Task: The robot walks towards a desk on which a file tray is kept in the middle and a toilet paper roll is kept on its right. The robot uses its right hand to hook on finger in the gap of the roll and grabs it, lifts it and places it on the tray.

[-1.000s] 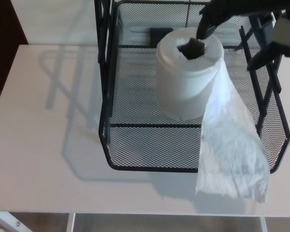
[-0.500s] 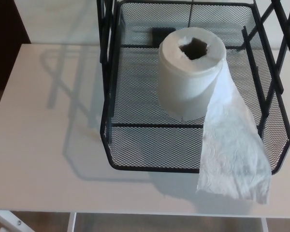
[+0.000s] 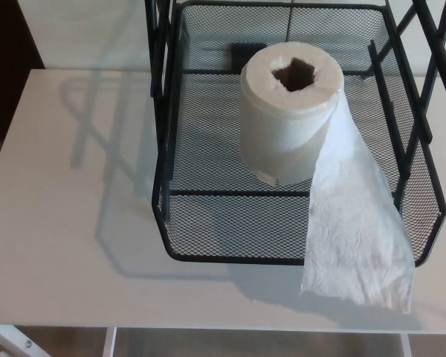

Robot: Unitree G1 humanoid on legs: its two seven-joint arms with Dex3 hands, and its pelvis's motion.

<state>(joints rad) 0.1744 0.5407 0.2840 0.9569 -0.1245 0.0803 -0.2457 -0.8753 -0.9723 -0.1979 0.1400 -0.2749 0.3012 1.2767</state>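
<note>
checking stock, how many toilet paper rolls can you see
1. The toilet paper roll stands upright in the black mesh tray, its loose tail draped over the front rim onto the desk.

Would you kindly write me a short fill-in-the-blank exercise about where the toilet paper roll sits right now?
1. The toilet paper roll stands upright inside the black mesh ____.
2. A loose sheet from the roll hangs over the tray's ____ edge.
3. The tray rests on a ____ desk.

Missing words: tray; front; white
</note>
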